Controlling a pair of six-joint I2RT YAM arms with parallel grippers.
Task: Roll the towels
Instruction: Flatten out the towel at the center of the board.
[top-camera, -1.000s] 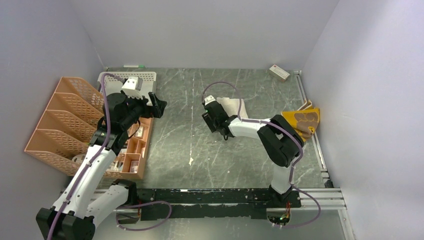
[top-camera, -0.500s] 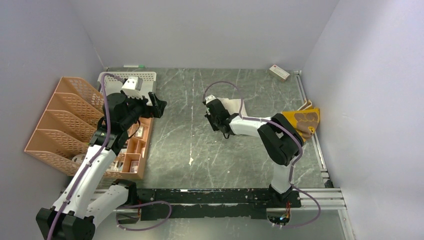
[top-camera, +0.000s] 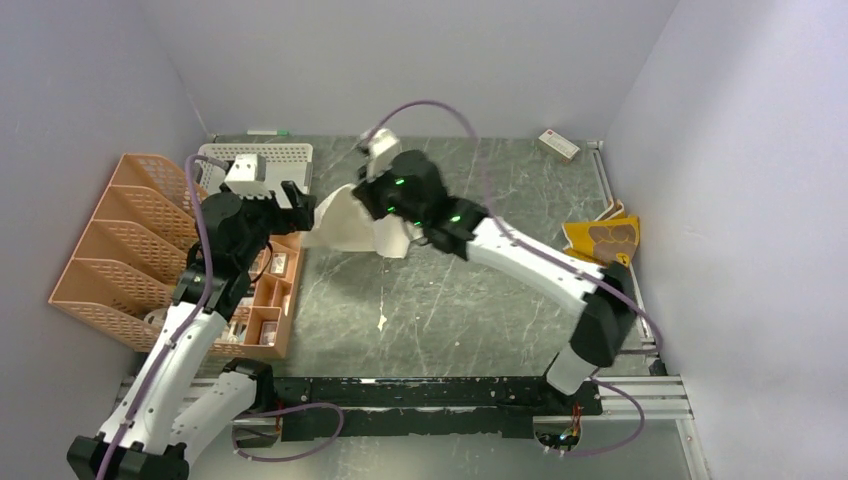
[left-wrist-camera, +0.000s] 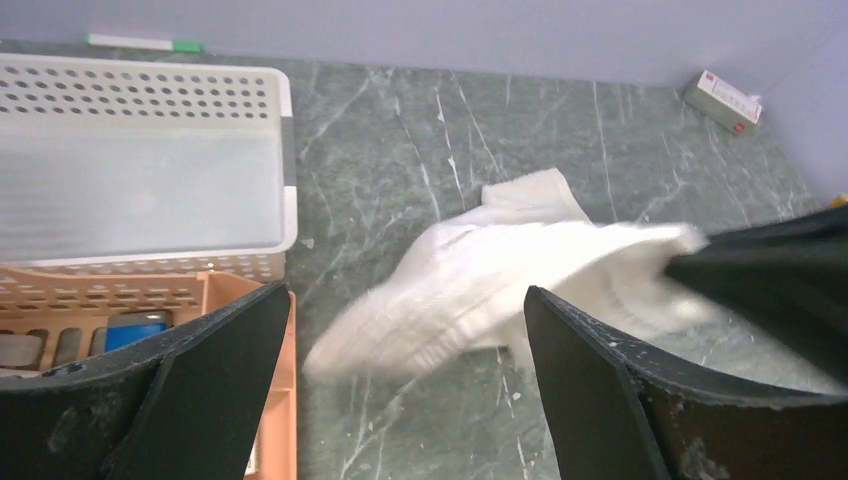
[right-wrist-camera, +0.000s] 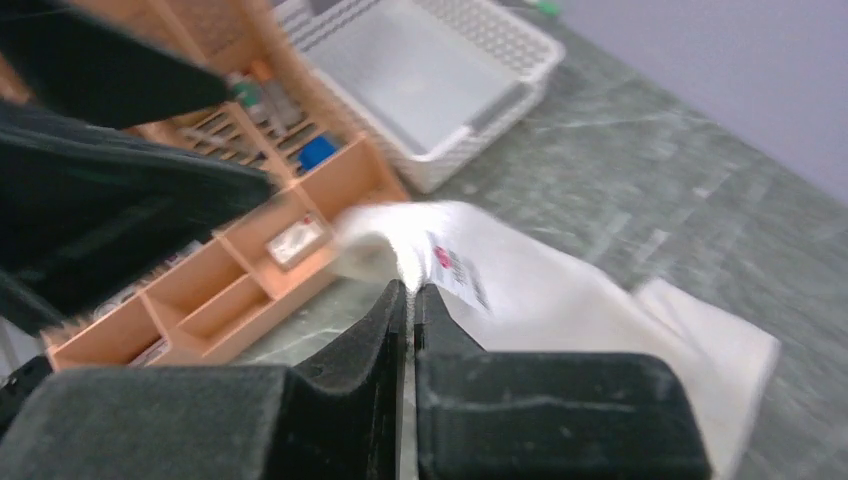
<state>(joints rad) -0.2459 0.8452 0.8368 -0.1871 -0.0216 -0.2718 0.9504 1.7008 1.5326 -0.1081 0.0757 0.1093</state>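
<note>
Off-white towel (top-camera: 350, 225): plain, soft and crumpled, neither flat nor rolled. It was drawn out into a loose, sagging shape over the left middle of the table (top-camera: 450, 310).
Where it was: between the two grippers. Its left end lay just beside the orange compartment tray (top-camera: 281, 290), and its right end was bunched under the right gripper (top-camera: 382, 212).
Mustard towel (top-camera: 602, 238): yellow with brown markings. It lay crumpled at the right edge of the table, close beside the right arm.
Right gripper: its jaws were pressed together, pinching a fold of the off-white towel.
Left gripper (top-camera: 302, 203): its jaws were spread wide and held nothing. Whether its fingers touched the cloth could not be told.
Top view only: the mustard towel, the orange file rack (top-camera: 120, 240) and both arms at once.
Left wrist view only: the towel (left-wrist-camera: 500, 280) was blurred and seen through the gap of the open gripper (left-wrist-camera: 400, 300), with a ribbed look along its near edge. The white basket (left-wrist-camera: 150, 75) and the small box (left-wrist-camera: 722, 100) were behind it.
Right wrist view only: a small printed tag (right-wrist-camera: 455, 270) sat on the towel (right-wrist-camera: 580, 300), just beside the closed fingertips of the gripper (right-wrist-camera: 410, 292).
</note>
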